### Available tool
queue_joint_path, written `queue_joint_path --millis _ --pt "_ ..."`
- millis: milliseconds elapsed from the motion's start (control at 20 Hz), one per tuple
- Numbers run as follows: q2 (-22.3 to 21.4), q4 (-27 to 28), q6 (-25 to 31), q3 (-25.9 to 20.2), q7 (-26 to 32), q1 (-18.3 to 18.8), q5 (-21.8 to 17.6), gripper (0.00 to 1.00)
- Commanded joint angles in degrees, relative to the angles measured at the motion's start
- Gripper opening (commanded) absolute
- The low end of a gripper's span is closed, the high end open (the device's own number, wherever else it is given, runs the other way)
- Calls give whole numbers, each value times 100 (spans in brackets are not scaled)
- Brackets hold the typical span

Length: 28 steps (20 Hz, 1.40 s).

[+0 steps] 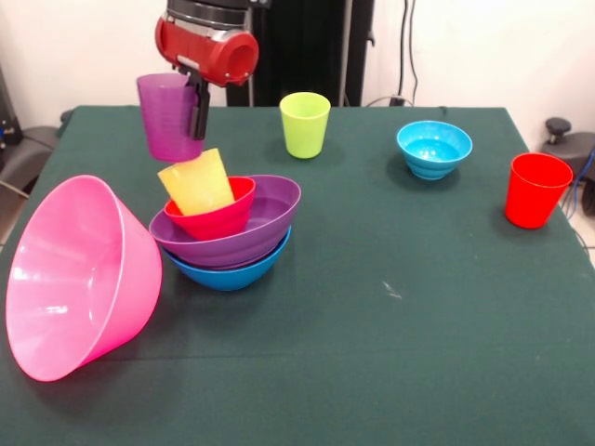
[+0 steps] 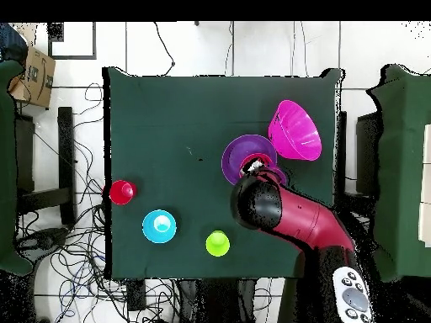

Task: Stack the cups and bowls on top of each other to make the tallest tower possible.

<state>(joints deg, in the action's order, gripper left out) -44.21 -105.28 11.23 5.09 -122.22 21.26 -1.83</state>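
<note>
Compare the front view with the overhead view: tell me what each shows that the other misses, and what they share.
Front only: the gripper shut on the purple cup, held over the tilted yellow cup, which sits in the red bowl; the blue bowl under the purple bowl.
Overhead only: the arm covering those, and floor cables.
Both: pink bowl, green cup, light blue bowl, red cup.

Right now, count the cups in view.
4: purple cup held by the claw above the tower, yellow cup tilted in the red bowl, lime green cup and red cup standing apart.
</note>
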Motion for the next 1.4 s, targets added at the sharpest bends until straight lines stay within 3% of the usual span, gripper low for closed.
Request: queue_joint_path --millis 50,950,1400 --pt "638 51 -446 -450 -474 70 -191 0" --pt "626 186 -442 -462 -470 -28 -63 0" --pt "343 35 -333 -823 -438 135 -5 0"
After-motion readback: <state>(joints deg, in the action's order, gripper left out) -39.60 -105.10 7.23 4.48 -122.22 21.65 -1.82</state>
